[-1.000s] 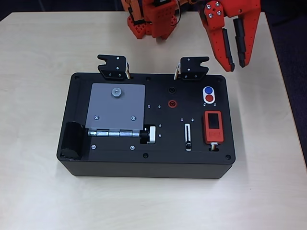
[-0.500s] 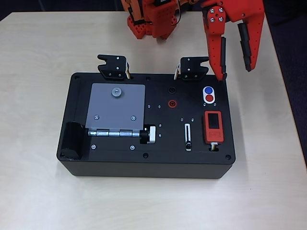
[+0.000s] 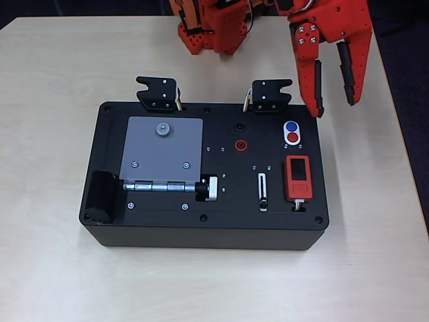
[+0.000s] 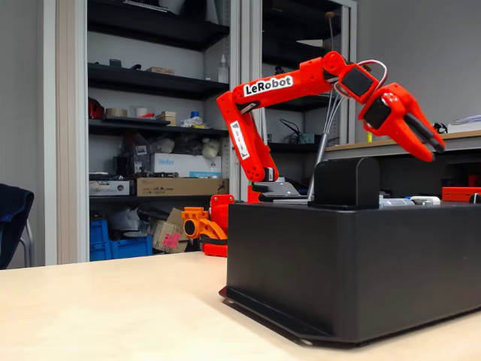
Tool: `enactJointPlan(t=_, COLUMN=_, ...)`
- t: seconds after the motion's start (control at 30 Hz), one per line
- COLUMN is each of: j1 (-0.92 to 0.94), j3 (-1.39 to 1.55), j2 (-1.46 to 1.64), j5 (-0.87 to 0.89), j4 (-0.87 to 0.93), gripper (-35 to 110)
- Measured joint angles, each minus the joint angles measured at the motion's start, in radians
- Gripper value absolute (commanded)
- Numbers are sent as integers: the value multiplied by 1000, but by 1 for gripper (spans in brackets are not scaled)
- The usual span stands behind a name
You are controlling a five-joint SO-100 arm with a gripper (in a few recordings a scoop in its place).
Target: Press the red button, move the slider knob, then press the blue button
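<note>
"LeRobot" is printed on the orange arm point(image 4: 278, 86). Its end effector point(image 3: 333, 106) hangs released near the desk's point(image 3: 53, 268) far right edge, beside the box's point(image 3: 204, 231) red button point(image 3: 293, 137), blue button point(image 3: 291, 126) and slider knob point(image 3: 263, 202).

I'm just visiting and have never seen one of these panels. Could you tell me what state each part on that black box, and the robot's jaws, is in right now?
Gripper: jaws open, holding nothing, raised above the box's far right corner.
Red button: untouched.
Blue button: untouched.
Slider knob: at the near end of its slot.
Grey hinged plate: lying flat, closed.
Red device: screen dark.
</note>
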Motion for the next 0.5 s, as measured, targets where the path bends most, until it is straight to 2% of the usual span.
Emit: enactJointPlan(t=0.5, j1=5, j3=196, j2=132, j5=17, j4=-61, gripper=17)
